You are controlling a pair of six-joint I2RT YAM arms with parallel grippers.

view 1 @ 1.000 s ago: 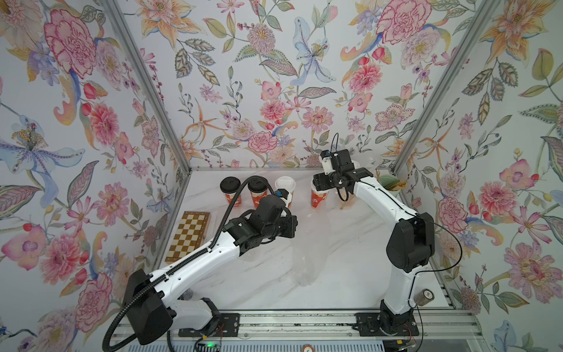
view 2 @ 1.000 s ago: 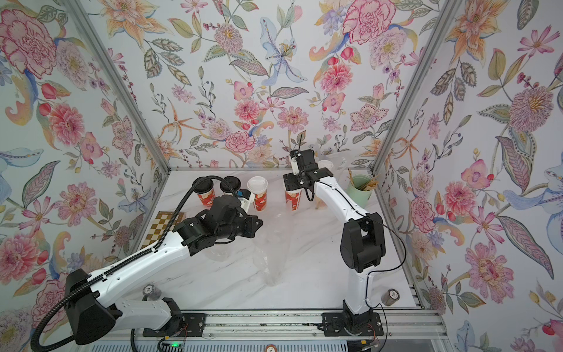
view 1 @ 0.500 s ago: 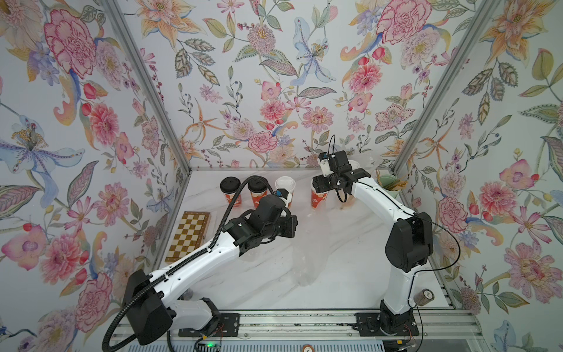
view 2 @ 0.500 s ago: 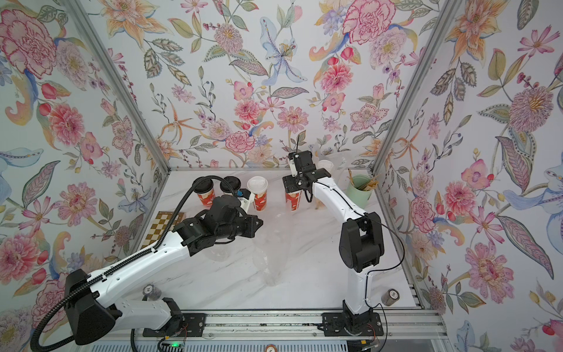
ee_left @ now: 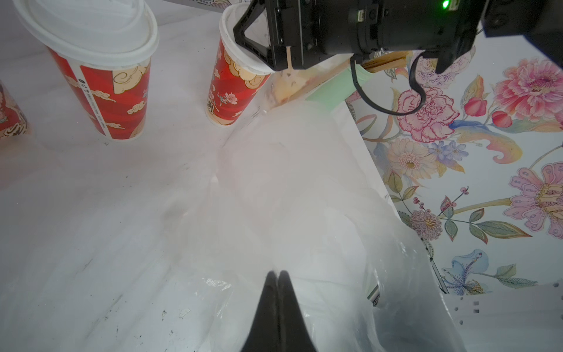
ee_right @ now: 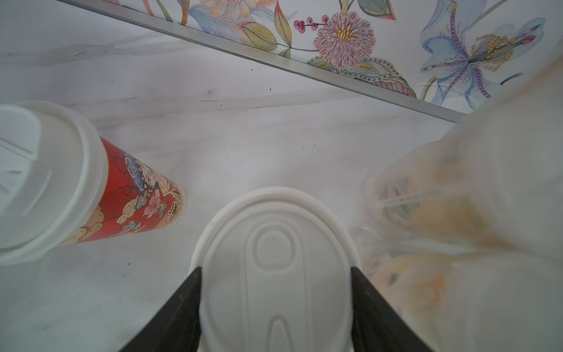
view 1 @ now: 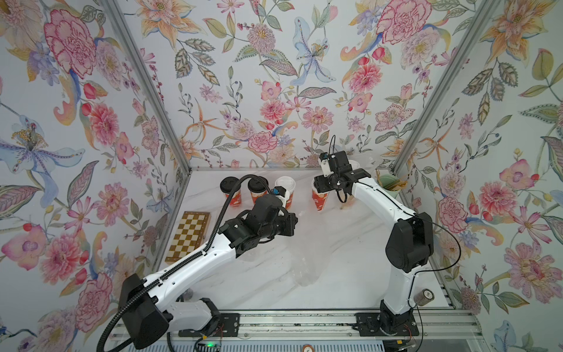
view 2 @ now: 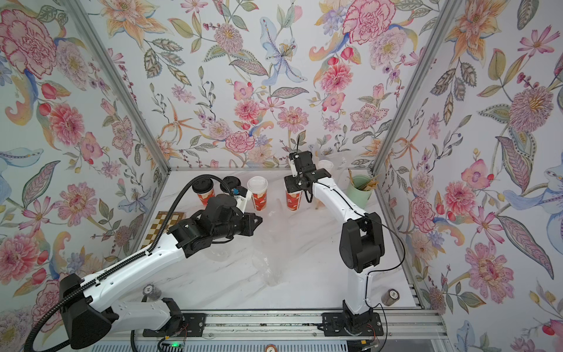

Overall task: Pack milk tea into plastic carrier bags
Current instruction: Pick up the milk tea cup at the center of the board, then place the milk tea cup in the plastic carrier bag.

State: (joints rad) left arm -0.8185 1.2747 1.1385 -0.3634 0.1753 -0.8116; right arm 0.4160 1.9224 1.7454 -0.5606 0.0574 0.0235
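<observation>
Right gripper (ee_right: 275, 271): fingers set either side of the lid of a white-lidded cup (view 1: 320, 202), both touching its rim. The cup stands upright on the table (view 1: 335, 243) near the back wall, with a green cup (view 2: 359, 192) of sticks farther right. Left gripper (ee_left: 278, 274): clenched tip to tip on the film of a clear bag (view 1: 304, 268), which sags crumpled onto mid-table, close to that cup. Back row, upright: spare white-lidded cup (view 2: 259, 198) and black-lidded cups (view 1: 230, 186); chessboard (view 1: 190, 236) flat by the left wall.
</observation>
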